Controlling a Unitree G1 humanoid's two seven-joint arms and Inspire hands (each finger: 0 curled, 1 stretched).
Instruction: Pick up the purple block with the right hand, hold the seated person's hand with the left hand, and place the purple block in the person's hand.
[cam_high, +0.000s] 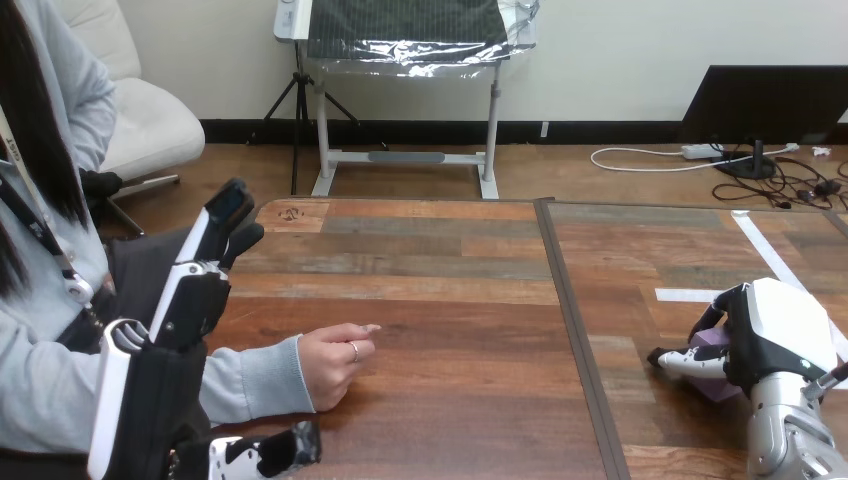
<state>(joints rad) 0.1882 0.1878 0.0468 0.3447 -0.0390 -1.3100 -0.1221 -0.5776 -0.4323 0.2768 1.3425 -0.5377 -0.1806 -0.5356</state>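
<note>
At 9 o'clock the left hand (190, 300) stands raised on edge, fingers straight and open, gripping nothing. It is just beside the person's sleeve and apart from the person's hand (338, 362), which rests loosely curled on the tabletop (450, 290) at about 7 o'clock, palm not showing. The risk here, as I judge it, is that there is nowhere to set a block until that hand turns and opens. A left hand closing in from the side could also catch sleeve or wrist rather than steady the hand.

At 4 o'clock the right hand (770, 335) has its fingers curled round the purple block (712, 345), low at the tabletop. I cannot tell whether the block has left the surface. Little purple shows between the fingers, so the hold may be shallow and the block could slip on the carry toward 8 o'clock.

The middle of the tabletop between the two hands is bare, crossed only by a seam (565, 300) running 12 to 6. White tape strips (690, 295) lie at 11 o'clock of the right hand. The tabletop runs on out of view to the right and near sides of that hand
</note>
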